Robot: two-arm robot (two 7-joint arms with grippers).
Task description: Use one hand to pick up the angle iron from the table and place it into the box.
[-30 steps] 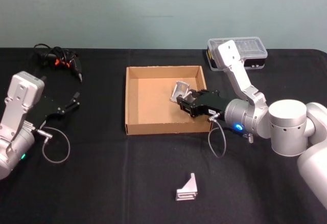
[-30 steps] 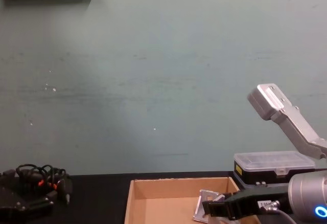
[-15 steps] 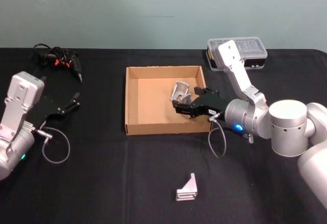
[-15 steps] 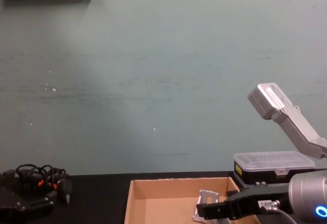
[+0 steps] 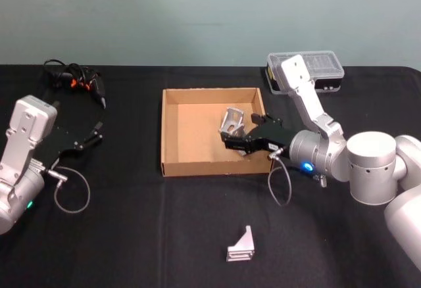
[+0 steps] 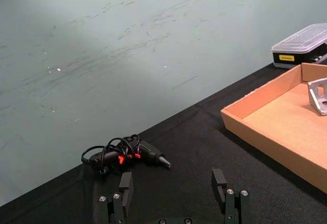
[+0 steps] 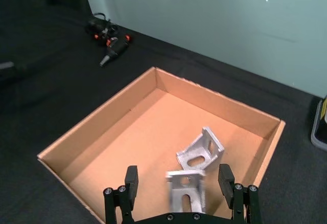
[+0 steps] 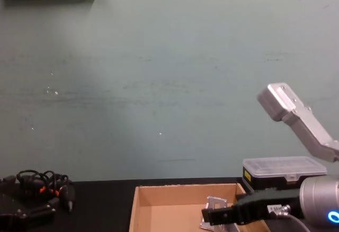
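Bracket (image 7: 185,191) between the spread fingers of my right claw (image 5: 240,131), over the box (image 5: 172,130) — left claw (image 5: 96,133) spread too, well left of it.

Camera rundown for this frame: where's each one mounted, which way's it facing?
Head: up top, facing forward-down at the table; shows both arms, left gripper parked, right gripper over the box.
Chest: low, facing forward across to the wall; right arm at lower right.
Left wrist: faces across the table to a corded tool; own open fingers.
Right wrist: faces down into the box; own open fingers.
Shared: head and right wrist both show an angle iron in the box.
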